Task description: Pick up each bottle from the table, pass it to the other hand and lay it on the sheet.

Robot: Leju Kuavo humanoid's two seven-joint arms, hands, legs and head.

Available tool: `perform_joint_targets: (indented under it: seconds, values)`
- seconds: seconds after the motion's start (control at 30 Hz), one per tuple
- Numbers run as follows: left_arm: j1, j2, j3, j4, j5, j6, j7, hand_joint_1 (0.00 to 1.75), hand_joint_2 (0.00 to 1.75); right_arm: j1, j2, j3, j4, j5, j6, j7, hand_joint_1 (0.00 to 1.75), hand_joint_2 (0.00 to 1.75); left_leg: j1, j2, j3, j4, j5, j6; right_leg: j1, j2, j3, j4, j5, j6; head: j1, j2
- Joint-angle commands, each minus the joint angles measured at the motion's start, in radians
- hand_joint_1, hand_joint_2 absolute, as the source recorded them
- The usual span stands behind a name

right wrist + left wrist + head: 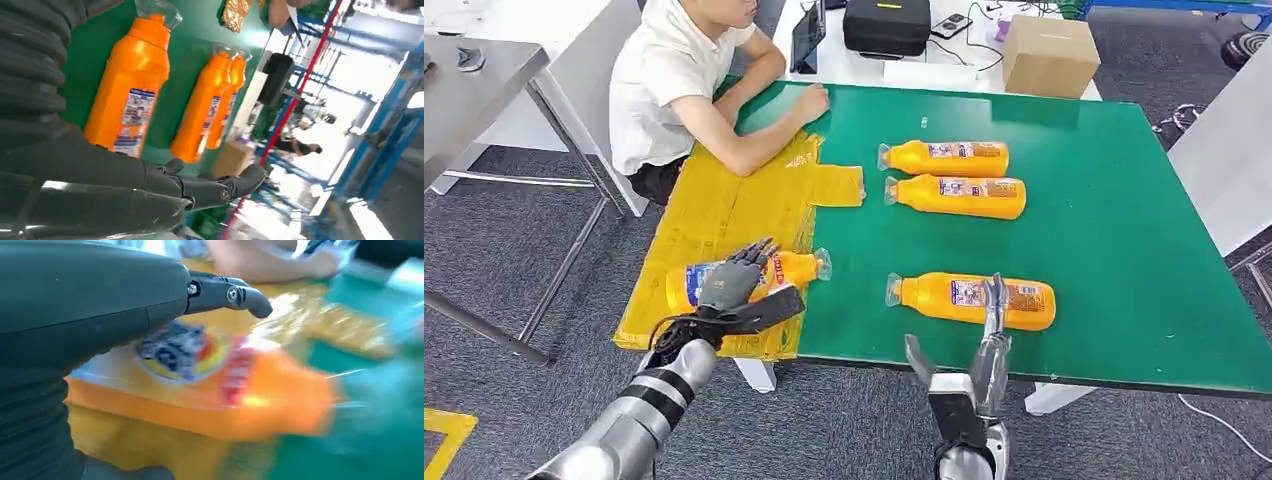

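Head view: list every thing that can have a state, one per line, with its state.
Left hand: resting on the sheet bottle, grip unclear.
Right hand: open, holding nothing, at the table's near edge.
Sheet bottle: lying on its side, capped, neck over the green mat.
Near bottle: lying on the mat, capped, unheld.
Two far bottles: lying side by side, capped, unheld.
Yellow sheet: spread flat, under a person's arm.

I stand in what looks like a factory hall or robot test floor. Beyond my green table (1114, 230) rise blue steel racks (395, 115) with a red post (300, 85); a cardboard box (1049, 55) and a black case (886, 25) sit behind it, grey carpet (514, 250) beneath.
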Motion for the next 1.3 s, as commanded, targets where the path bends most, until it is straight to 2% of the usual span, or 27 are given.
perform_joint_targets:
  seconds: [0.03,0.1,0.3,0.37,0.43,0.47,0.5,0.6,0.63,0.67,0.77,0.83,0.9,1.0,1.1,1.3]
  values:
    - [0.213,-0.06,-0.252,-0.41,0.174,0.185,-0.166,0.0,1.75,-0.081,-0.051,-0.214,0.142,0.324,0.0,-0.012,0.0,1.75,0.0,-0.002,0.005,-0.001,-0.002,-0.001,0.0,-0.002,0.006,-0.002,-0.002,-0.001,0.0,0.0]
    - [0.225,-0.058,-0.28,-0.428,0.158,0.243,-0.195,0.0,1.75,-0.086,-0.049,-0.227,0.135,0.372,0.0,-0.012,0.0,1.75,-0.001,-0.002,0.001,0.0,-0.001,0.0,-0.001,0.0,0.002,-0.001,-0.001,0.0,0.0,0.0]
    - [0.219,-0.051,-0.275,-0.427,0.159,0.243,-0.196,0.0,1.75,-0.085,-0.043,-0.228,0.134,0.378,0.0,-0.012,0.0,1.75,-0.001,-0.002,0.001,-0.001,-0.002,-0.001,-0.001,0.0,0.002,-0.001,-0.001,-0.001,0.0,0.0]
    - [0.217,-0.049,-0.287,-0.426,0.168,0.276,-0.235,0.0,1.75,-0.091,-0.037,-0.237,0.163,0.432,0.0,-0.009,0.0,1.75,0.0,-0.001,0.002,0.0,-0.002,-0.001,0.0,0.001,0.002,-0.001,-0.001,-0.002,0.0,0.0]
    - [0.219,-0.047,-0.299,-0.433,0.177,0.278,-0.232,0.0,1.75,-0.106,-0.067,-0.213,0.215,0.507,0.0,0.062,0.0,1.75,0.0,-0.001,0.001,-0.001,-0.001,-0.001,0.0,0.0,0.001,-0.001,0.0,-0.001,0.0,0.0]
    - [0.223,-0.048,-0.304,-0.439,0.186,0.271,-0.226,0.0,1.75,-0.128,-0.113,-0.173,0.276,0.563,0.0,0.156,0.0,1.75,0.0,-0.001,0.003,-0.001,-0.002,-0.001,0.001,0.001,0.003,-0.002,-0.001,-0.002,0.0,0.0]
    - [0.226,-0.049,-0.307,-0.444,0.194,0.265,-0.222,0.0,1.75,-0.14,-0.139,-0.151,0.298,0.564,0.0,0.184,0.0,1.75,0.0,-0.001,0.003,-0.002,-0.002,-0.001,0.001,0.001,0.003,-0.002,-0.001,-0.001,0.0,0.0]
    - [0.228,-0.049,-0.31,-0.447,0.196,0.263,-0.221,0.0,1.75,-0.144,-0.151,-0.148,0.302,0.55,0.0,0.179,0.0,1.75,0.0,-0.001,0.002,-0.001,-0.002,-0.001,0.0,0.001,0.003,-0.002,-0.001,-0.001,0.0,0.0]
    - [0.232,-0.053,-0.305,-0.45,0.214,0.255,-0.217,0.0,1.75,-0.153,-0.161,-0.137,0.33,0.577,0.0,0.214,0.0,1.75,0.001,-0.001,0.004,-0.001,-0.002,-0.001,0.001,0.001,0.005,-0.002,-0.001,-0.001,0.0,0.0]
    - [0.245,-0.061,-0.309,-0.463,0.263,0.227,-0.219,0.0,1.75,-0.19,-0.212,-0.082,0.391,0.558,0.02,0.312,0.0,1.75,0.001,-0.001,0.003,-0.001,-0.002,-0.001,0.001,0.001,0.004,-0.002,-0.001,-0.001,0.0,0.0]
    - [0.275,-0.074,-0.368,-0.485,0.364,0.159,-0.222,0.0,1.75,-0.275,-0.273,-0.112,0.498,0.546,0.0,0.35,0.0,1.75,0.0,0.001,0.004,-0.001,-0.003,0.0,0.0,0.003,0.004,-0.002,0.0,-0.001,0.0,0.0]
    - [0.272,-0.07,-0.419,-0.487,0.379,0.167,-0.226,0.0,1.75,-0.336,-0.283,-0.148,0.593,0.543,0.0,0.318,0.0,1.75,-0.002,-0.001,0.003,-0.001,-0.002,0.0,-0.002,0.002,0.004,-0.002,0.0,0.0,0.0,0.0]
    - [0.267,-0.067,-0.446,-0.495,0.406,0.16,-0.219,0.0,1.75,-0.405,-0.295,-0.136,0.707,0.56,0.008,0.348,0.0,1.75,-0.002,-0.002,0.001,-0.001,-0.001,0.0,-0.002,0.0,0.002,-0.002,0.0,0.0,0.0,0.0]
    - [0.257,-0.059,-0.461,-0.499,0.435,0.143,-0.196,0.0,1.75,-0.454,-0.296,-0.095,0.784,0.635,0.008,0.417,0.0,1.75,-0.002,0.001,0.004,-0.001,-0.002,-0.001,-0.002,0.002,0.004,-0.002,0.0,-0.001,0.0,0.0]
    - [0.262,-0.051,-0.457,-0.496,0.439,0.159,-0.202,0.0,1.75,-0.452,-0.296,-0.056,0.778,0.741,0.0,0.522,0.0,1.75,-0.002,-0.001,0.001,0.0,-0.001,0.0,-0.002,0.001,0.002,-0.001,0.001,0.0,0.0,0.0]
    - [0.262,-0.048,-0.455,-0.492,0.452,0.147,-0.194,0.0,1.75,-0.474,-0.3,-0.058,0.83,0.733,0.033,0.544,0.0,1.75,-0.001,-0.002,0.003,0.0,-0.001,0.0,-0.001,0.0,0.003,-0.001,0.0,0.0,-0.001,0.0]
